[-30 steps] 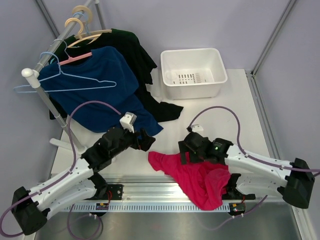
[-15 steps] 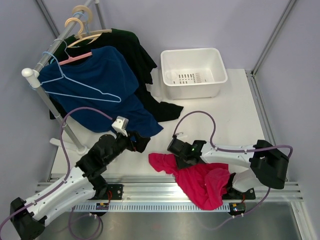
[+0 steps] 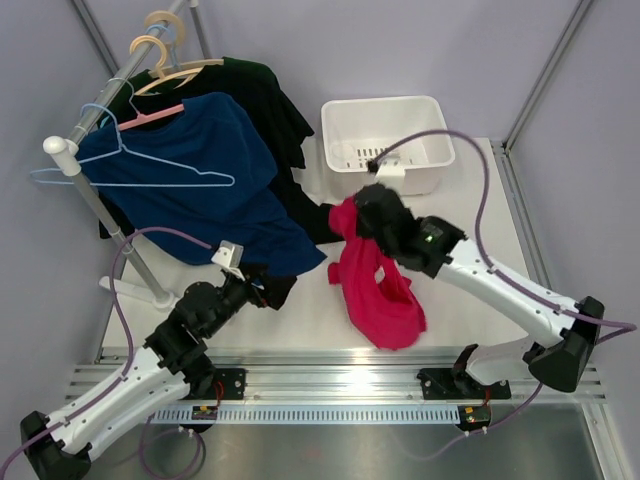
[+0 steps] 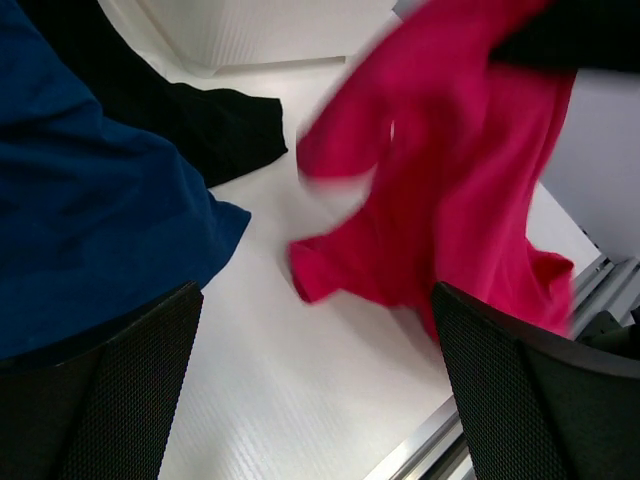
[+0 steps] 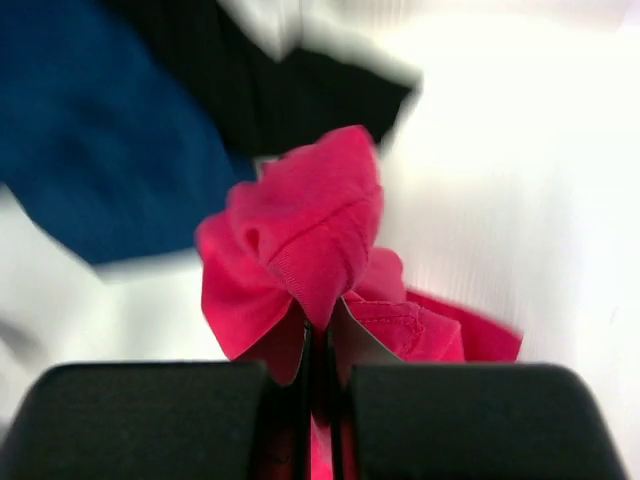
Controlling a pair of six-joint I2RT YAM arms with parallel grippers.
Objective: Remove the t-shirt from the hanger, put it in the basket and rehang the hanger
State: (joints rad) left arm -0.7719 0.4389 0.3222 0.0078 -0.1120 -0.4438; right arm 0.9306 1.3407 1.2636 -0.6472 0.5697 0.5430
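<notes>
The crimson-pink t-shirt (image 3: 378, 290) hangs bunched in the air over the middle of the table, off the hanger. My right gripper (image 3: 352, 216) is shut on its top fold, just in front of the bin. In the right wrist view the jaws (image 5: 322, 340) pinch a ribbed fold of the t-shirt (image 5: 310, 230). The thin light-blue hanger (image 3: 140, 178) hangs bare on the rail at the left, in front of the navy shirt. My left gripper (image 3: 276, 287) stands open well above the table, left of the t-shirt (image 4: 450, 180). Nothing lies between its fingers (image 4: 100, 390).
A white bin (image 3: 387, 146) stands at the back of the table. A navy shirt (image 3: 200, 190) on a pink hanger (image 3: 150, 117) and black garments (image 3: 270, 110) hang from the rail (image 3: 95, 120) at the left, their hems reaching the table. The table's metal front rail (image 3: 330, 380) runs along the near edge.
My right gripper has closed on the t-shirt and lifted it from the table's front edge up and back toward the bin. The left arm has drawn back a little, still open.
</notes>
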